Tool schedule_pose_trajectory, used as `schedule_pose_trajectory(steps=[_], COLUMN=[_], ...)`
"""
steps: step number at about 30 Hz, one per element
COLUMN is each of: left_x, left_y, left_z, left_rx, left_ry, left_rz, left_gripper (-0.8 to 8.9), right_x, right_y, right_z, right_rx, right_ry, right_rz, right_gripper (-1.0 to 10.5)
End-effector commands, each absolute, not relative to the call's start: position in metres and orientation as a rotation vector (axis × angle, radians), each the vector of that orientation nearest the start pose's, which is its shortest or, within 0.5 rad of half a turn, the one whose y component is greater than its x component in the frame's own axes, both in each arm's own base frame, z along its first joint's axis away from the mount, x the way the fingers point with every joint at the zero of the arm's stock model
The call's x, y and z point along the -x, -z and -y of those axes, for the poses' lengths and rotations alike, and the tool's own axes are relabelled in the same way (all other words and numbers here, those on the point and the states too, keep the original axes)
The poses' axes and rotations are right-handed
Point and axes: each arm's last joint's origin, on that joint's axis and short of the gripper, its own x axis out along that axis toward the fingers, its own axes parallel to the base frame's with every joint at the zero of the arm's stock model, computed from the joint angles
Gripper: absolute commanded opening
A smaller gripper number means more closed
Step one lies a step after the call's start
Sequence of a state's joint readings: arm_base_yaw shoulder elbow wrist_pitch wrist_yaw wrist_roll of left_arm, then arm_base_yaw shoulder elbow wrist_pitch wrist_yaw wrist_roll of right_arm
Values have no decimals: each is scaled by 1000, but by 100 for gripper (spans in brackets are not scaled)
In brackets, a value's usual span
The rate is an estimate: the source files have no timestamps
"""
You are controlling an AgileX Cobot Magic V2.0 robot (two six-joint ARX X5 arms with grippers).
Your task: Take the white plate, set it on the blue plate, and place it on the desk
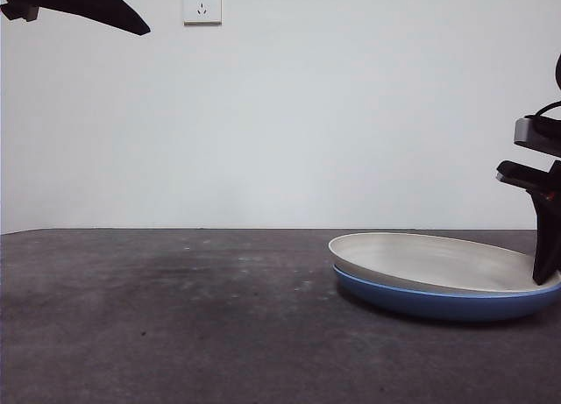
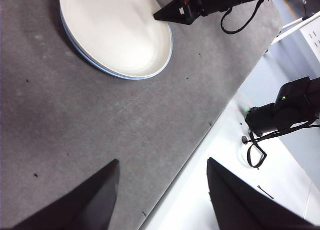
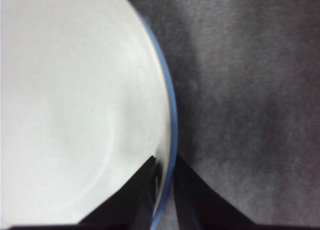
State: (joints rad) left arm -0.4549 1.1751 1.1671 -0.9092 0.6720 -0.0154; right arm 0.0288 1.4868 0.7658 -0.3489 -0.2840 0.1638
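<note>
We log the white plate [image 1: 429,259] nested on the blue plate [image 1: 438,302], right on the bench [image 1: 175,316]. Right end effector [image 3: 164,177] pinches the white plate's rim; left end effector [image 2: 162,190] hangs open.

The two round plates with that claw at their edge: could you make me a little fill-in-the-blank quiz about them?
1. The round cream-white plate lies on top of the glossy round ____ plate.
2. The right claw pinches the stacked plates at their ____.
3. The left claw hangs open over the dark grey desk, holding ____.

Missing words: blue; rim; nothing
</note>
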Motion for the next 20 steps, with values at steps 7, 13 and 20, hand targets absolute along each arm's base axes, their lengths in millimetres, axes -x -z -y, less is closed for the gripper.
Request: schedule_pose_trajectory(steps=[7,13,20], left_x=[-189,-190,-190], left_y=[-335,-336,-336], left_z=[114,114,115], left_rx=[104,103,103], left_ry=[1056,1057,1057], left_rz=[-951,-946,-943], left_gripper=[280,280,280], right_x=[-271,-266,-260], right_y=[-171,-194,-217], right_z=[-9,-10,-12], right_rx=[-314,-344,-384], right_ry=[-173,-201,-255], right_rz=[-1046,-959,-899], right_gripper=[11,11,11])
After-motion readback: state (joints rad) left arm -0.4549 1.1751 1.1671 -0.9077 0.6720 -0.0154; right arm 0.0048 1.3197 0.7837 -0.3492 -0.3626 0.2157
